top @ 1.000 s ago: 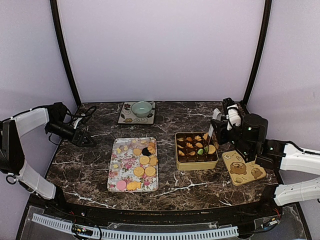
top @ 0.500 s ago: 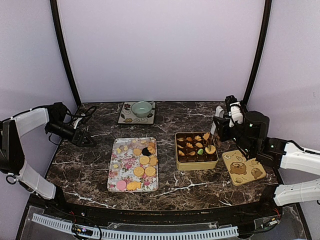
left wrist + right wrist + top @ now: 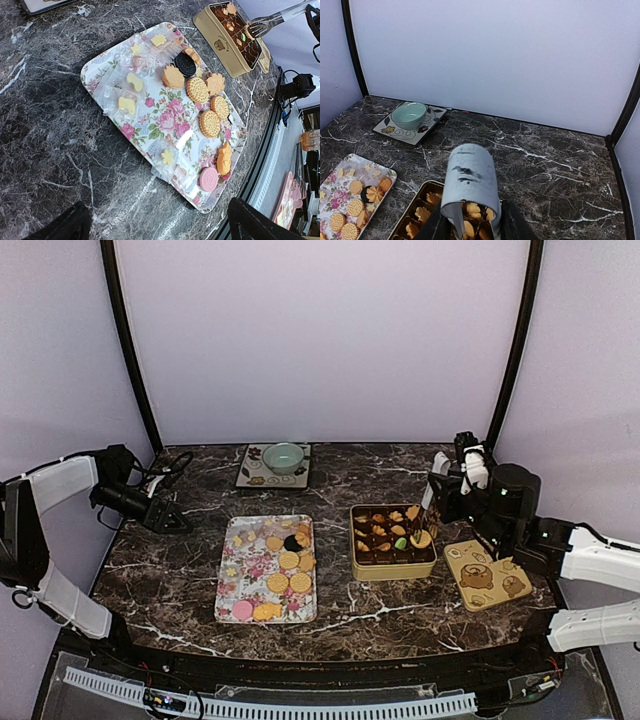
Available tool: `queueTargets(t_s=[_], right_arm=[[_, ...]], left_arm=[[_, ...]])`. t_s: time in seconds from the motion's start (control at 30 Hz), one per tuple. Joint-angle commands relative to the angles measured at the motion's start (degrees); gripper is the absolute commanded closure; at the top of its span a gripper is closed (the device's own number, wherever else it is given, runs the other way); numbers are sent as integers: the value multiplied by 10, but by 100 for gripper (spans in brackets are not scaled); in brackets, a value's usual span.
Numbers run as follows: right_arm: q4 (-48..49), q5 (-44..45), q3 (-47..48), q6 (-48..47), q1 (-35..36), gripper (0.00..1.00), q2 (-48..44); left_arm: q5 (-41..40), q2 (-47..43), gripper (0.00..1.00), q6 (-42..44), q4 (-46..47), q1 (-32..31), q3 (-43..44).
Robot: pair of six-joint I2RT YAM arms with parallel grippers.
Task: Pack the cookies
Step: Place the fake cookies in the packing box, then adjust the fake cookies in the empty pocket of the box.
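Cookies split btw floral tray and gold tin; R arm working tongs.

From my seat: most biscuits lie loose on the tray at mid-table, a few wrapped in clear plastic, w/ the rest in the tin's compartments just right of it. R gripper is clamped partway closed on silver tongs, tips down over the tin's right side at a golden cookie; can't tell if it's pinched. L gripper hangs fully spread w/ nothing in it, well left of the tray. Bear-print lid lies beside the tin, green bowl at back.
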Motion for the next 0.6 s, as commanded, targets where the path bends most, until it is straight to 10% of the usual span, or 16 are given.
queueTargets(t_s=[0.0,0.57], right_arm=[[13,-28,13,14,-2,74,-20],[-15,-39,35,-3,-2,78,-27]], left_arm=[[7,-7,2,6,-11,-1,3],[9,-10,2,5,-11,-1,4]])
